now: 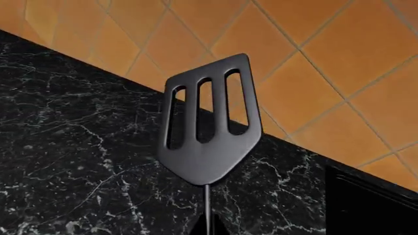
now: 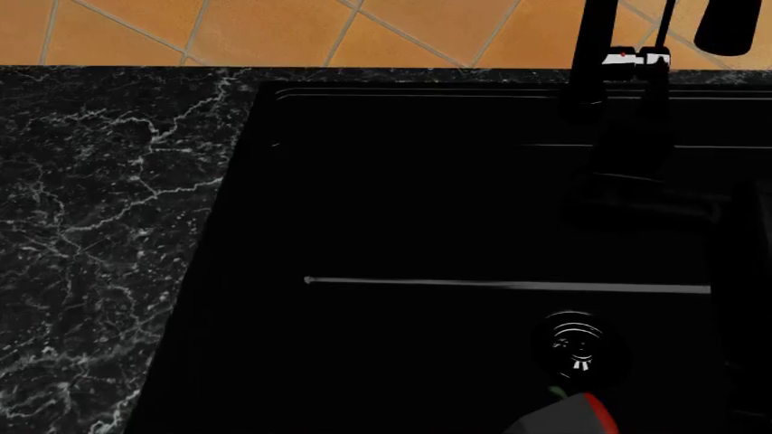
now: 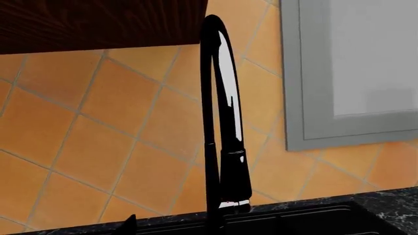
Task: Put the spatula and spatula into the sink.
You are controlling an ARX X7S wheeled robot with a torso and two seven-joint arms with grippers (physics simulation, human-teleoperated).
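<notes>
A single spatula [image 1: 209, 156] shows, in the left wrist view. Its dark grey blade has three slots and stands upright over the black marble counter [image 1: 78, 147]. Its thin metal shank runs down between the fingertips of my left gripper [image 1: 207, 229], which is shut on it. The handle is hidden. The sink [image 2: 277, 181] is a glossy black basin with a round drain [image 2: 577, 342] and a pale ridge line [image 2: 507, 286]; it fills the head view, and its corner [image 1: 365, 205] lies beside the blade. My right gripper [image 3: 196, 230] faces the black faucet [image 3: 222, 122], with one fingertip [image 3: 127, 225] set far to the side and nothing held.
Orange tiled wall [image 2: 241, 27] runs behind the counter [image 2: 85, 226] and sink. The faucet base [image 2: 591, 63] stands at the sink's back rim. A grey window frame [image 3: 294, 98] and a dark wood cabinet [image 3: 98, 24] sit above. A red and grey arm part [image 2: 567, 418] shows at the head view's near edge.
</notes>
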